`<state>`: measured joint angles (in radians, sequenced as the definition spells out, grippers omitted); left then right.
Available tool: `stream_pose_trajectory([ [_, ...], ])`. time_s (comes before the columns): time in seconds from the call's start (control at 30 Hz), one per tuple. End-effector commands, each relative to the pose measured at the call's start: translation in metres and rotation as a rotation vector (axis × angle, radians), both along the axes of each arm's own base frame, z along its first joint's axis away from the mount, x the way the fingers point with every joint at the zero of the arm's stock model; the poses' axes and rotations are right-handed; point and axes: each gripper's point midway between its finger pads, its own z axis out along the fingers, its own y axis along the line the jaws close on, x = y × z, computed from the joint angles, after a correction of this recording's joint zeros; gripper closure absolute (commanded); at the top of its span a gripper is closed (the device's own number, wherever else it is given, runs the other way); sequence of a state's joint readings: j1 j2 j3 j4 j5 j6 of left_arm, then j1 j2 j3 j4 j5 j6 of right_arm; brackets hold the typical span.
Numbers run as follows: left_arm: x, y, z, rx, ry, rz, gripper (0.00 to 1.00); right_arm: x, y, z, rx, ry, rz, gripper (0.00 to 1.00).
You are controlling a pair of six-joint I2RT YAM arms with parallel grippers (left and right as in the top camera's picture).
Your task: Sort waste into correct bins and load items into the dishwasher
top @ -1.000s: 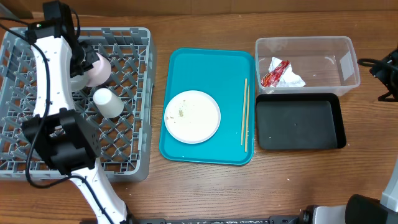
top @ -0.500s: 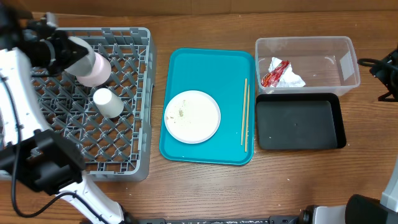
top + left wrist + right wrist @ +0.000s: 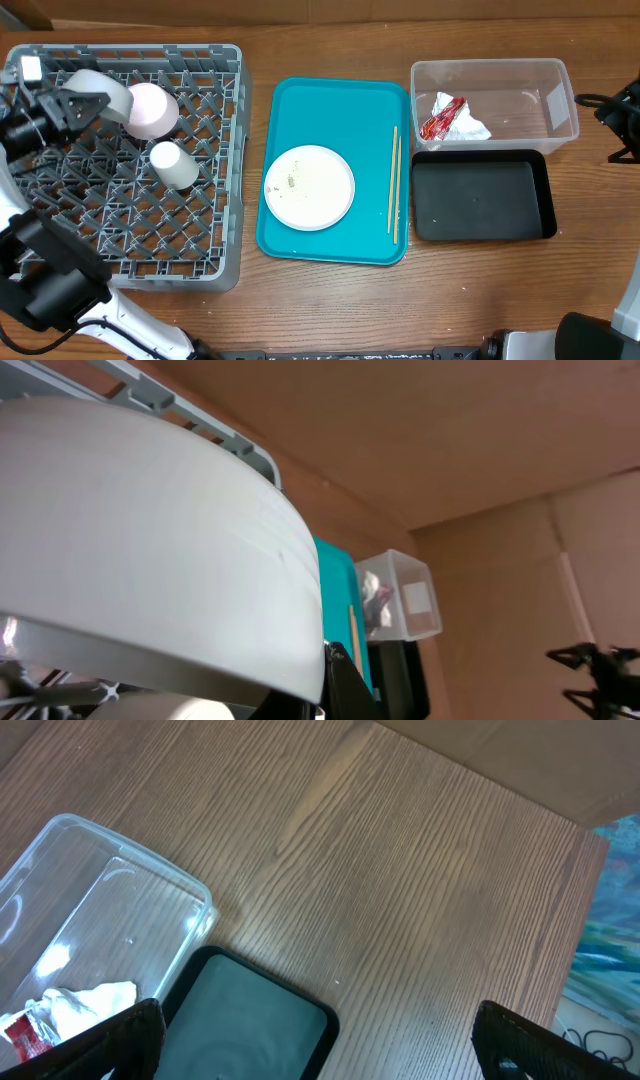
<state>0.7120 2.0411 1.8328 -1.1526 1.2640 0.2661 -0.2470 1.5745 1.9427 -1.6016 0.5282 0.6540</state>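
robot test bench: wooden table (image 3: 330,300), dish rack (image 3: 200,250), teal tray (image 3: 335,105)

Table (image 3: 330,310) grained wood; rack (image 3: 205,150) grey plastic; tub (image 3: 560,85) clear glossy plastic.

The grey dish rack (image 3: 215,255) is set at the far left. In its upper left part the pale bowl (image 3: 140,105) is tipped on its side, gripped at the rim by the left gripper (image 3: 88,105); the small white cup (image 3: 173,165) stands upside down just below it. The round white plate (image 3: 320,195), dotted with pale crumbs (image 3: 292,181), is seated flat on the teal tray (image 3: 300,100). The crumpled red wrapper (image 3: 441,117) and white tissue (image 3: 472,128) are lodged together in the clear tub (image 3: 560,115), with the black tray (image 3: 480,200) placed just in front of it
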Motion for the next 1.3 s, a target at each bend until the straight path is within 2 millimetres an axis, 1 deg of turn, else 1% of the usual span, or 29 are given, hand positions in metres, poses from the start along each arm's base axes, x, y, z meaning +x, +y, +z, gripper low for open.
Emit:
stream_pose_trajectory([
  [0.0,-0.009,0.011,0.018,-0.068,-0.130,0.004,0.96,-0.001,-0.001,0.003,-0.009,-0.007,-0.005,0.00],
  [0.1,-0.016,0.027,0.017,-0.060,-0.135,0.042,0.96,-0.001,-0.001,0.003,-0.009,-0.007,-0.005,0.00],
  [0.2,-0.021,0.035,0.016,-0.046,-0.147,0.058,0.96,-0.001,-0.001,0.003,-0.009,-0.007,-0.005,0.00],
  [0.3,-0.023,0.035,0.012,-0.036,-0.158,0.054,0.96,-0.001,-0.001,0.003,-0.009,-0.006,-0.005,0.00],
  [0.43,-0.023,0.024,0.012,-0.067,-0.233,0.021,0.96,-0.001,-0.001,0.003,-0.009,-0.007,-0.005,0.00],
  [0.57,-0.022,0.022,0.003,-0.080,-0.276,0.012,0.96,-0.001,-0.001,0.003,-0.009,-0.007,-0.005,0.00],
  [0.67,-0.025,0.024,-0.004,-0.088,-0.267,0.023,0.96,-0.001,-0.001,0.003,-0.009,-0.007,-0.005,0.00],
  [0.83,-0.029,0.031,-0.006,-0.086,-0.256,0.044,0.96,-0.001,-0.001,0.003,-0.009,-0.007,-0.005,0.00],
  [1.0,-0.029,0.035,-0.017,-0.036,-0.216,0.051,0.96,-0.001,-0.001,0.003,-0.009,-0.007,-0.005,0.00],
  [1.27,-0.028,0.035,-0.016,-0.032,-0.231,0.048,0.96,-0.001,-0.001,0.003,-0.009,-0.007,-0.005,0.00],
])
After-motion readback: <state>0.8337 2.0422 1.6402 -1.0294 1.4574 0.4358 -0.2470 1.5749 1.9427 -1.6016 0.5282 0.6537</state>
